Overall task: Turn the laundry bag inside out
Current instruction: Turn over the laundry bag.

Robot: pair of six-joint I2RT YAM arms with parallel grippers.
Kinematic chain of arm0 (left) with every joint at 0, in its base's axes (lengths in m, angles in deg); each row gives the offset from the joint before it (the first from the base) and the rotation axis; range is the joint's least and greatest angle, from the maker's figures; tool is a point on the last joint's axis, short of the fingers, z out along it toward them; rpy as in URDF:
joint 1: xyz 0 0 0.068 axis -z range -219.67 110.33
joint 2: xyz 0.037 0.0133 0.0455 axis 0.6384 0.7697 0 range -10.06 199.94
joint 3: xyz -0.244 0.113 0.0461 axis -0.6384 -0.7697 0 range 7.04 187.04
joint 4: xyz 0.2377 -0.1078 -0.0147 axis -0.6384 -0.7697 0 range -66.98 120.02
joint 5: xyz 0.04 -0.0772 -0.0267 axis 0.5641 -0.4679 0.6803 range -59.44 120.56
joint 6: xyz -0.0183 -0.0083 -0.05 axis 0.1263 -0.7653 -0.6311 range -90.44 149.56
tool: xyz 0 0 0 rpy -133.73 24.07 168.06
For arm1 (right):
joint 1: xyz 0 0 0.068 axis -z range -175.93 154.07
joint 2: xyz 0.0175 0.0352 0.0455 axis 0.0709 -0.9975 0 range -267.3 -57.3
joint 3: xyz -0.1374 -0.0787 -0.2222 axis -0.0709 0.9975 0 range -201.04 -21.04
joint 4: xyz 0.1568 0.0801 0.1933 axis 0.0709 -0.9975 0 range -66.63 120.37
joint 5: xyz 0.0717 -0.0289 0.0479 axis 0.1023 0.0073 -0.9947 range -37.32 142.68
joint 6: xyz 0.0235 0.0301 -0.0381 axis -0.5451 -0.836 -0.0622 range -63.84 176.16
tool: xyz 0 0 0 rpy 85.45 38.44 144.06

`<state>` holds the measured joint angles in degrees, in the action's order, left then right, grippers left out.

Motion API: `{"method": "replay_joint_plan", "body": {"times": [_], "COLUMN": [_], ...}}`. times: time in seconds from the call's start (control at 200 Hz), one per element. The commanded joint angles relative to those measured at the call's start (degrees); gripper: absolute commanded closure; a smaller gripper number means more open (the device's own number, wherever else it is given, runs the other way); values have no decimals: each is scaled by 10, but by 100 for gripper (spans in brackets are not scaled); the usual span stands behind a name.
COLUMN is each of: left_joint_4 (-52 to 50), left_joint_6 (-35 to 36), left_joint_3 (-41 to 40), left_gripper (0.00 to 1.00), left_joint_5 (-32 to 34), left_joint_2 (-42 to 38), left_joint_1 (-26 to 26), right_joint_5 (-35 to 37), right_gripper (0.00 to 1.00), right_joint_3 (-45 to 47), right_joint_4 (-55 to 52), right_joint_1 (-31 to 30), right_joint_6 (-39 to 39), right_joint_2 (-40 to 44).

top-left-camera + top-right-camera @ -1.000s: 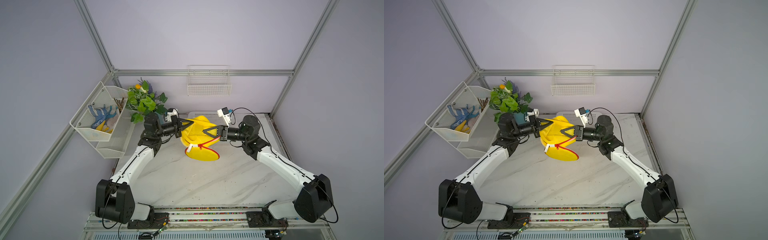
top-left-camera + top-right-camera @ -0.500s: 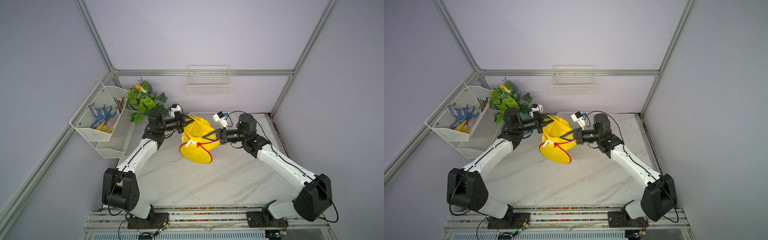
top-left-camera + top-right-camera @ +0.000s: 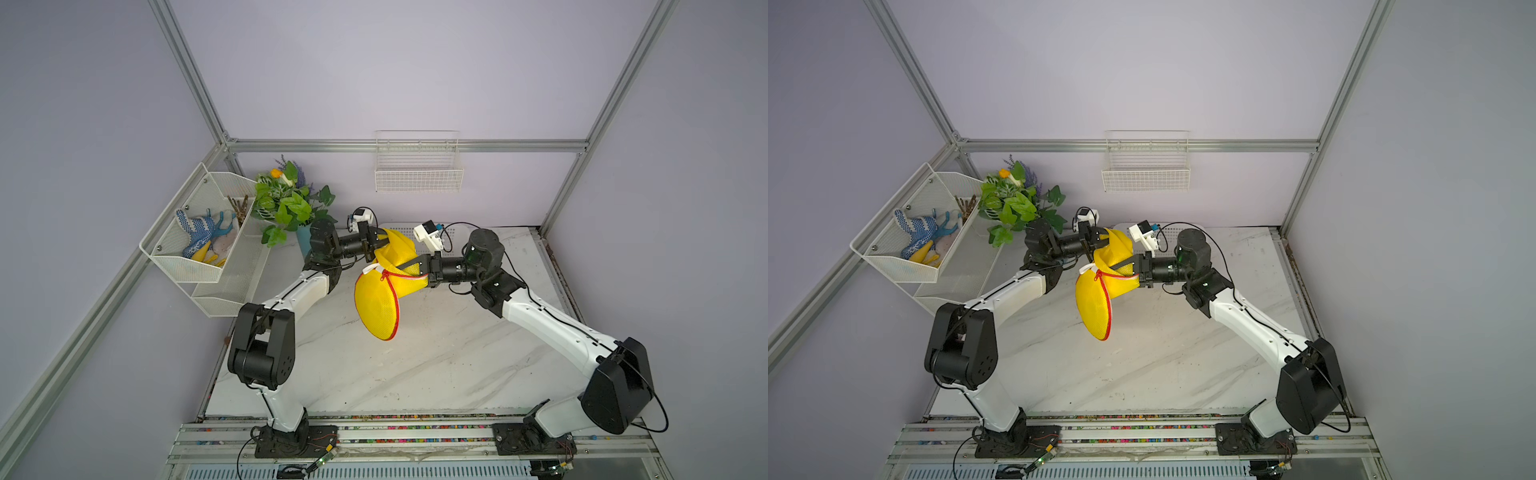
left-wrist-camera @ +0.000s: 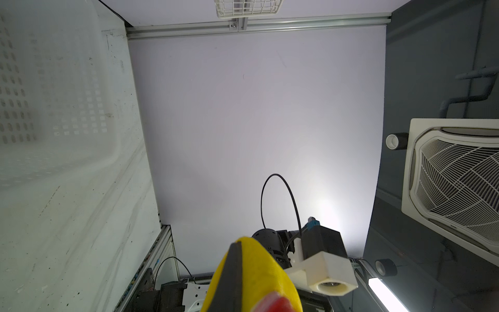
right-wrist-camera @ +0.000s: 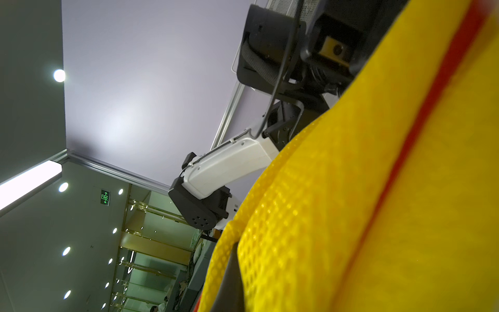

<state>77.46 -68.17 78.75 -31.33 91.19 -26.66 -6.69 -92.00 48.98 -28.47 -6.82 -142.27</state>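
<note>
The laundry bag is bright yellow mesh with red zipper trim and a small white tab. It hangs in the air above the marble table, stretched between both grippers. My left gripper is shut on the bag's upper far fold. My right gripper is shut on the mesh at the zipper edge. In the left wrist view one dark finger presses into the yellow fabric. In the right wrist view the mesh fills the right half of the frame around a finger.
A white perforated basket stands at the table's back edge behind the bag. A potted plant and a two-tier wire rack with gloves are at the back left. A wire basket hangs on the back wall.
The left arm has moved toward the back with the bag still gripped. The left arm's elbow has risen. The bag's round face has swung from near flat to hanging down on the left.
</note>
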Motion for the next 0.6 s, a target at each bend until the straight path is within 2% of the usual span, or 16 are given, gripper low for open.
{"method": "replay_joint_plan", "body": {"times": [0.0,0.15,0.25,0.34,0.47,0.59], "left_joint_4": [43,0,0,-5,-38,-104], "left_joint_6": [-24,6,5,4,14,44], "left_joint_3": [-73,-152,-192,-215,-226,-224], "left_gripper": [100,100,100,100,88,78], "left_joint_5": [68,38,28,23,20,25], "left_joint_2": [-9,-53,-78,-106,-150,-197], "left_joint_1": [-13,-11,-6,-6,-4,-2], "right_joint_5": [-30,42,90,125,175,223], "right_gripper": [100,100,100,100,100,100], "right_joint_3": [-25,-29,-45,-58,-66,-62], "right_joint_4": [180,325,378,357,278,270], "right_joint_1": [-3,21,37,45,54,60], "right_joint_6": [-25,-83,-92,-43,57,94], "right_joint_2": [43,31,19,16,21,13]}}
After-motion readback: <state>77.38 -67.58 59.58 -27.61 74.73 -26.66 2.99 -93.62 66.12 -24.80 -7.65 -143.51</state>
